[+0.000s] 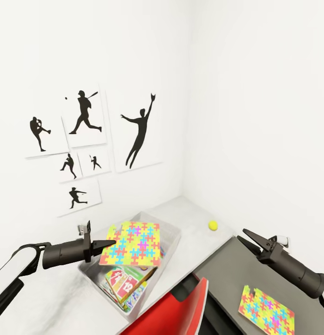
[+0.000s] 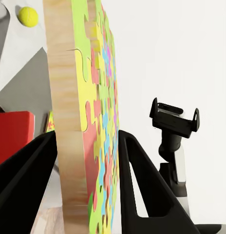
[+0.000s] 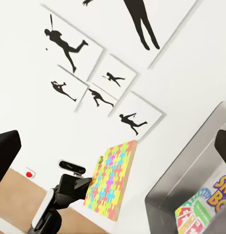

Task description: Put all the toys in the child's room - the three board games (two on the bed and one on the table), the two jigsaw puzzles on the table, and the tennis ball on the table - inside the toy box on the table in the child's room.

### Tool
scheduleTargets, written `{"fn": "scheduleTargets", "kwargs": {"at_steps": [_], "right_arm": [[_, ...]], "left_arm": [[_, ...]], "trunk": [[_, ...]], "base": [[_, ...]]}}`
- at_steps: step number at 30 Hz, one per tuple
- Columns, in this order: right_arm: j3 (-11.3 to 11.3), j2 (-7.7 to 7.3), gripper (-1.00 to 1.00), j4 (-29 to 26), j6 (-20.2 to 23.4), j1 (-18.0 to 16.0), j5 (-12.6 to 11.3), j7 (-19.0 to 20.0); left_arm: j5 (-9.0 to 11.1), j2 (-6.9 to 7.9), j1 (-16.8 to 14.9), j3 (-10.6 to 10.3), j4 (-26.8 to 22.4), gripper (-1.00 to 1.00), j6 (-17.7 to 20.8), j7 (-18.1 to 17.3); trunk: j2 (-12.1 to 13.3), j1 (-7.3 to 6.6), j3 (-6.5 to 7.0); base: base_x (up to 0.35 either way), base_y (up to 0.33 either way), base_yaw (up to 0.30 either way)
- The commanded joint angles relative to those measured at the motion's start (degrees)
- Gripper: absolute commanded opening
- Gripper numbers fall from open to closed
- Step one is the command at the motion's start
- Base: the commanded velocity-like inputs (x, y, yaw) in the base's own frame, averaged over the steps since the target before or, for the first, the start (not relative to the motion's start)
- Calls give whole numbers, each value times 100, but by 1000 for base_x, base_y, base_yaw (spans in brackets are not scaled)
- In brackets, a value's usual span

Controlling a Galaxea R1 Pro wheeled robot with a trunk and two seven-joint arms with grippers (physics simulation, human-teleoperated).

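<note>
A: Where is the left gripper [image 1: 106, 244]?

B: Lower left of the head view, at the end of a dark forearm. Its two fingers are closed on the edge of a jigsaw puzzle [image 1: 132, 243], which hangs flat above the toy box [image 1: 173, 239]. The left wrist view shows it plainly: the puzzle's [image 2: 88, 122] pale wooden edge sits clamped between the black fingers [image 2: 142, 180].

A: What lies in the box?

B: A green-yellow-orange board game [image 1: 125, 282] with red cards printed on it, in the near end of the bin. In the right wrist view, at lower right, the letters "SK" and "BO" read on that box [image 3: 210, 202]; the rest is cut off by the frame.

A: And the right gripper [image 1: 248, 237]?

B: Lower right of the head view, over the low dark grey cabinet [image 1: 227, 274]. Its fingers are spread apart and hold nothing.

A: Other toys?

B: A second jigsaw puzzle [image 1: 266, 311] lies flat on the cabinet top, bottom right. The tennis ball [image 1: 213, 225] rests on the pale table [image 1: 192, 211] right of centre, apart from the box, near the wall corner.

A: Anything else?

B: A red chair back [image 1: 180, 309] at bottom centre, and black baseball silhouette prints [image 1: 83, 139] on the white wall, upper left. No writing shows on them.
</note>
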Motion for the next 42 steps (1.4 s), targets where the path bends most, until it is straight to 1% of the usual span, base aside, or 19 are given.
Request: {"fn": "scheduleTargets", "kwargs": {"at_steps": [1, 24, 34, 36, 38, 40, 41, 42], "right_arm": [[-10, 1, 100, 1, 25, -1, 7, 20], [-6, 6, 100, 2, 25, -1, 15, 20], [-9, 7, 100, 9, 25, -1, 18, 18], [-12, 5, 100, 9, 20, -1, 17, 19], [-22, 2, 100, 9, 5, -1, 14, 19], [-39, -1, 100, 9, -4, -1, 15, 22], [-41, -1, 100, 9, -5, -1, 15, 21], [-44, -1, 100, 9, -7, -1, 15, 21]], "left_arm": [[-43, 3, -6, -10, 6, -100, 0, -57], [-45, 3, -5, -16, 6, -100, 1, -58], [-115, -9, -6, 16, 24, -100, -34, 39], [-181, -45, -6, 16, 45, -100, -56, 113], [-290, -120, -6, 20, 56, -100, -98, 217], [-465, -278, -6, 23, 67, -100, -141, 391], [-510, -329, -6, 23, 69, -100, -147, 440], [-598, -454, -6, 26, 72, -100, -156, 549]], "trunk": [[-4, 3, -2], [-4, 3, -2], [-4, 3, -2], [-4, 3, -2], [-4, 3, -2], [-4, 3, -2], [-4, 3, -2], [-4, 3, -2]], "base": [[132, 2, 154], [32, 0, 17], [0, 0, 0], [0, 0, 0], [0, 0, 0], [0, 0, 0], [0, 0, 0], [0, 0, 0]]}}
